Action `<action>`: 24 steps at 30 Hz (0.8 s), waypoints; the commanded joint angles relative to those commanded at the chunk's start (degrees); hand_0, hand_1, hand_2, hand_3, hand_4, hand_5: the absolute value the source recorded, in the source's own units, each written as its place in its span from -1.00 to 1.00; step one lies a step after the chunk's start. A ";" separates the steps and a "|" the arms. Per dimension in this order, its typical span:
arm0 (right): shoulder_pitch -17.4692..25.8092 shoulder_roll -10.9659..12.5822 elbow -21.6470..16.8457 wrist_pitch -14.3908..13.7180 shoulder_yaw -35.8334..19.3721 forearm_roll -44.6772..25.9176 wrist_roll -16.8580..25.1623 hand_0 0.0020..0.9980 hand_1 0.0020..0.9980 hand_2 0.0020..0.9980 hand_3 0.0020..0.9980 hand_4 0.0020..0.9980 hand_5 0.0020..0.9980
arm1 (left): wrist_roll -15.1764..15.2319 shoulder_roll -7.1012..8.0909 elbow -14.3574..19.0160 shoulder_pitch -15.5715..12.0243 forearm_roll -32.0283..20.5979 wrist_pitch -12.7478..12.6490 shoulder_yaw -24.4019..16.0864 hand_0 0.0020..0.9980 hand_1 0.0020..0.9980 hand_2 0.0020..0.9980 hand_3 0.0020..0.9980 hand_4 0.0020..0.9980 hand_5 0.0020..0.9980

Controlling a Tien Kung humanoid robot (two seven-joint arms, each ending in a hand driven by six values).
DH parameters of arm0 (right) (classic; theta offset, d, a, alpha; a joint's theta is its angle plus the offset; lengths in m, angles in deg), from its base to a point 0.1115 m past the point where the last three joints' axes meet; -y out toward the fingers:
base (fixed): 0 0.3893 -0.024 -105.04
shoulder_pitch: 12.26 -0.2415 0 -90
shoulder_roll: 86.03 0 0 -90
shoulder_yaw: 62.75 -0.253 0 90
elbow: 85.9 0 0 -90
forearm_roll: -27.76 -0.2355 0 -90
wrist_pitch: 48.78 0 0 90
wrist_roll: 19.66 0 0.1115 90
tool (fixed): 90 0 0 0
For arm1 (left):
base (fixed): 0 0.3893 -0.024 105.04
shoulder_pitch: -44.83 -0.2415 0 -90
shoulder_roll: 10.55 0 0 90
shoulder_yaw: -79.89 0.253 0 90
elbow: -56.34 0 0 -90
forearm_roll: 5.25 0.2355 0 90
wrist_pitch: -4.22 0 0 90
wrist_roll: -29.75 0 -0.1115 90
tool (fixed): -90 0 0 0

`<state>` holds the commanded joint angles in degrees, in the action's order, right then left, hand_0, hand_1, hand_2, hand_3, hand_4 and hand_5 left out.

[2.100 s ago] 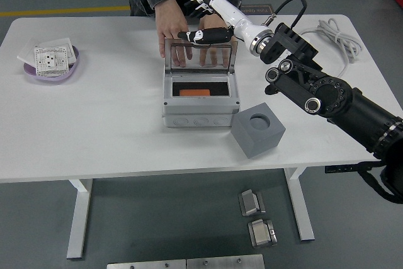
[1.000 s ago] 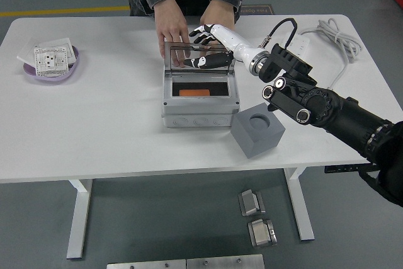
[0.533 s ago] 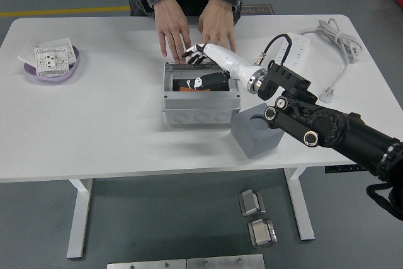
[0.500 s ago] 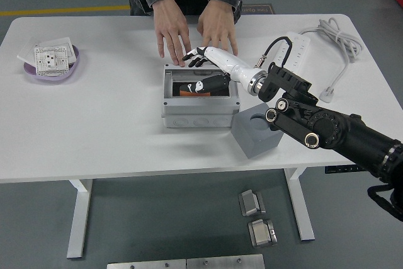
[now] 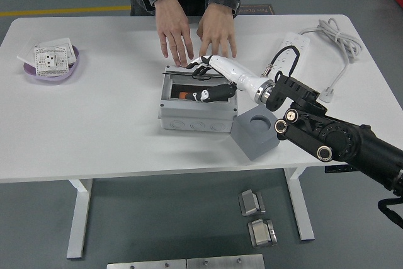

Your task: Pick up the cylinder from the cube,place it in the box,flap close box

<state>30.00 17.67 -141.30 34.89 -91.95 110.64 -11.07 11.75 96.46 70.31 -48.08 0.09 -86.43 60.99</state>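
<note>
The grey box (image 5: 195, 118) stands mid-table, its clear lid (image 5: 179, 80) half open. An orange cylinder (image 5: 183, 95) shows inside. My right hand (image 5: 200, 81), white with black fingertips, reaches over the open box with its fingers at the lid's edge and holds nothing. The grey cube (image 5: 257, 131), with an empty round hole on top, sits just right of the box and touches its front right corner. A person's two hands (image 5: 189, 29) hover palm down just behind the box. My left arm is out of view.
A purple dish holding a white socket plate (image 5: 49, 60) sits at the far left. A white power strip with its cable (image 5: 327, 33) lies at the far right. My right forearm (image 5: 327, 140) reaches over the table's right front.
The lid has swung partway down from upright, my right hand moving down and nearer with it. The person's hands stayed about where they were. The box slid slightly left.
</note>
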 joint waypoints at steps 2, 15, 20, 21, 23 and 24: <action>0.55 0.52 -1.15 0.06 -0.31 0.23 -0.18 0.68 0.46 0.41 0.58 0.88 -0.03 | -0.02 0.00 -0.03 -0.06 -0.20 0.01 0.16 0.50 0.53 0.56 0.81 0.51 -0.50; 3.72 1.74 -4.69 -0.02 -0.25 1.01 -0.98 0.68 0.46 0.41 0.59 0.88 -0.04 | 0.01 0.04 -0.05 -0.18 -0.26 -0.04 0.12 0.50 0.53 0.56 0.81 0.51 -0.50; 5.68 2.36 -6.99 0.11 -1.34 1.87 -1.45 0.68 0.45 0.41 0.59 0.88 -0.04 | 0.00 -0.01 -0.06 -0.27 -0.40 -0.04 0.16 0.50 0.53 0.56 0.81 0.51 -0.51; 6.08 2.47 -7.53 0.17 -1.76 2.12 -1.54 0.68 0.45 0.41 0.59 0.88 -0.04 | -0.01 -0.04 -0.07 -0.29 -0.43 -0.04 0.17 0.50 0.53 0.56 0.81 0.51 -0.51; 6.78 2.75 -8.57 0.30 -2.94 2.69 -1.73 0.68 0.45 0.41 0.59 0.88 -0.04 | -0.01 -0.09 -0.07 -0.29 -0.44 -0.03 0.16 0.50 0.53 0.56 0.81 0.51 -0.51; 7.12 2.92 -9.06 0.39 -3.72 2.98 -1.81 0.68 0.45 0.41 0.59 0.88 -0.04 | -0.01 -0.10 -0.07 -0.29 -0.45 -0.03 0.16 0.50 0.53 0.56 0.81 0.51 -0.51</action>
<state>37.13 20.59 -150.36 35.28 -95.68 113.62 -12.88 11.75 96.35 70.24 -48.37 -0.36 -86.46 61.14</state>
